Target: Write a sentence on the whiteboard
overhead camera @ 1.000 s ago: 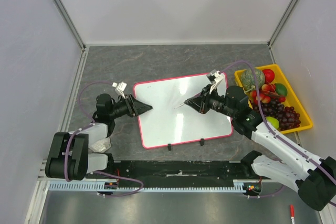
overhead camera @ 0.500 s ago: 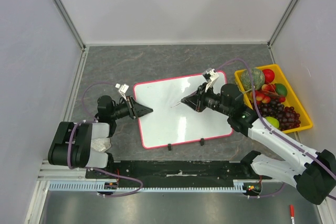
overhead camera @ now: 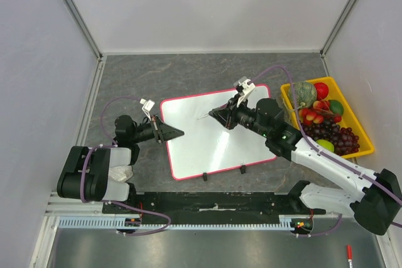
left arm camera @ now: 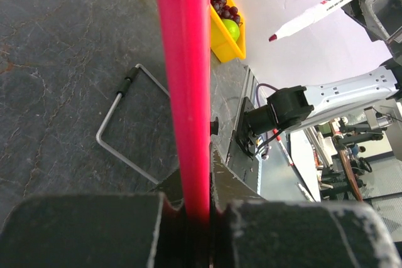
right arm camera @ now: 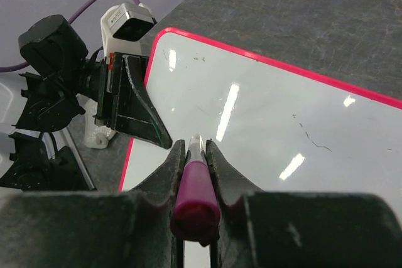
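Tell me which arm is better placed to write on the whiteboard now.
The right. The right fingers grip the marker with its tip over the whiteboard. The left fingers are shut on its pink rim, probably steadying it.

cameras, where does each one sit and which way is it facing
Top external: above and behind the robot, looking down at the whiteboard; both arms show.
Left wrist: at the board's edge, looking along its pink rim toward the yellow bin; left gripper clamps the rim.
Right wrist: over the board, facing the left gripper; right gripper holds the marker.
Shared: all show the marker.
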Controlling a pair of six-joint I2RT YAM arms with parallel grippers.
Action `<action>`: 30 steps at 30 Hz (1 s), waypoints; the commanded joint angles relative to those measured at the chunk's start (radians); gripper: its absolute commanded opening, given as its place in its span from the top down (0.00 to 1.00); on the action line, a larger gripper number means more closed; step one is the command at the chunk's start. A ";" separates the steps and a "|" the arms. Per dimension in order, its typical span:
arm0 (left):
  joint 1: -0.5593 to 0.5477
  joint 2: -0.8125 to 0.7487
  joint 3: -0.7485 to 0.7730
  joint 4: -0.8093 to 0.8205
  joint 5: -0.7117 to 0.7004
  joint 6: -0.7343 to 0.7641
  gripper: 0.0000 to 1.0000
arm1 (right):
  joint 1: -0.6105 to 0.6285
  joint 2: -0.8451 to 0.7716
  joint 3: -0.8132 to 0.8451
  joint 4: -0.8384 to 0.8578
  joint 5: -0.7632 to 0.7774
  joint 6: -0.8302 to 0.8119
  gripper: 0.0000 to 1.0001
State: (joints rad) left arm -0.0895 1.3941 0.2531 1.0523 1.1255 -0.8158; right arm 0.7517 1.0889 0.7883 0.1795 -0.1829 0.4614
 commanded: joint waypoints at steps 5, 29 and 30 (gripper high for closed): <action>0.000 0.013 -0.026 -0.020 -0.050 0.109 0.98 | 0.072 0.046 0.045 0.158 0.226 -0.105 1.00; 0.000 0.037 -0.028 0.035 -0.029 0.089 0.98 | 0.150 0.236 0.157 0.244 0.364 -0.176 1.00; 0.000 0.040 -0.028 0.035 -0.029 0.087 0.98 | 0.150 0.238 0.154 0.242 0.365 -0.179 1.00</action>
State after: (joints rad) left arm -0.0895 1.4044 0.2455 1.0870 1.1297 -0.8303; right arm 0.8970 1.3212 0.9001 0.3801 0.1566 0.3038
